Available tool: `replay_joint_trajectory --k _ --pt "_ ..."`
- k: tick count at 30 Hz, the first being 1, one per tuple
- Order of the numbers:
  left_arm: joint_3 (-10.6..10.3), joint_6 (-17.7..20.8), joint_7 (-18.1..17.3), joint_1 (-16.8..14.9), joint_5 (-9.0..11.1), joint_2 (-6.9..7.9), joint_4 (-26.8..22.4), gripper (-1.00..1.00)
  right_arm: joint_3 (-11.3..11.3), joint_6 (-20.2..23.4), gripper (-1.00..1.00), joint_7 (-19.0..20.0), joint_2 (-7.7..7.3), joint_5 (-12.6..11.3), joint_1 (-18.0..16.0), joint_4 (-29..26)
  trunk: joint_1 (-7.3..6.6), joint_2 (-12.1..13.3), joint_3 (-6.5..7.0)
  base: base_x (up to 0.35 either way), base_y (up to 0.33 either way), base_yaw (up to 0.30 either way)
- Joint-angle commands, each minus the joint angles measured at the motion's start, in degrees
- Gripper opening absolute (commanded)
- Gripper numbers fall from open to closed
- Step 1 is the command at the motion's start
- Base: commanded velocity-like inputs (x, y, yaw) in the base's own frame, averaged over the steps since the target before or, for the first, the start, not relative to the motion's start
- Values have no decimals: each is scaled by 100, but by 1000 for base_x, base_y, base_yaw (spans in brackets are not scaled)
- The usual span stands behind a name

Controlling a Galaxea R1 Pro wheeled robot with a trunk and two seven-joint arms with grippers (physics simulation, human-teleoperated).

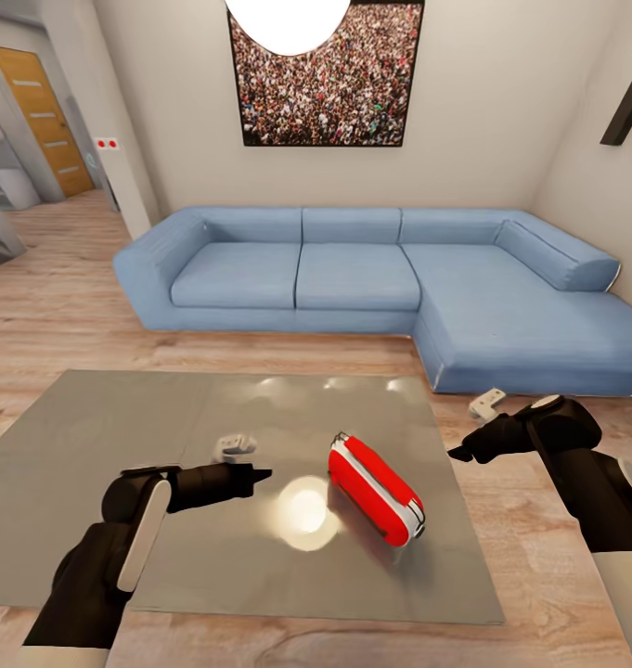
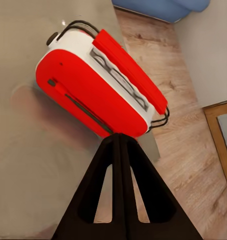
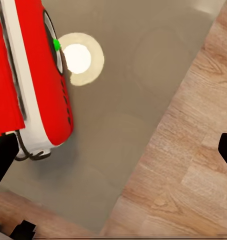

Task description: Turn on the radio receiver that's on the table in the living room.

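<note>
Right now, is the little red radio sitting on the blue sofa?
No, the small red rounded radio sits on the glossy grey low table, in front of the blue sofa.

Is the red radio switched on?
Probably on. The radio shows a small green light beside its dial in the right wrist view, though that alone isn't proof.

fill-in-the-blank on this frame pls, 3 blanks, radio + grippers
1. The radio receiver rests on the grey ____.
2. The left gripper has its fingers pressed ____.
3. The sofa behind the table is ____ in colour.

Missing words: table; together; blue
</note>
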Motion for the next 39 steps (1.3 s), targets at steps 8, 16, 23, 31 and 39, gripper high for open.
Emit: replay_joint_trajectory --k 8,16,23,31,39 --pt "0 -13 0 0 -1 13 0 -100 -1 -9 100 -3 -1 8 0 4 0 0 0 -315 0 0" --pt "2 -40 17 0 -10 15 14 -100 8 -18 100 -3 1 18 3 33 0 0 0 -41 0 0" --pt "0 -44 23 0 -15 14 43 -100 3 -18 100 -10 1 10 3 34 0 0 0 -1 0 0" --pt "20 -58 11 0 0 11 59 -100 3 -24 100 -26 1 7 2 45 0 0 0 0 0 0" --pt "26 -60 15 0 0 -3 62 -100 0 -27 100 -37 1 0 6 54 0 0 0 0 0 0"
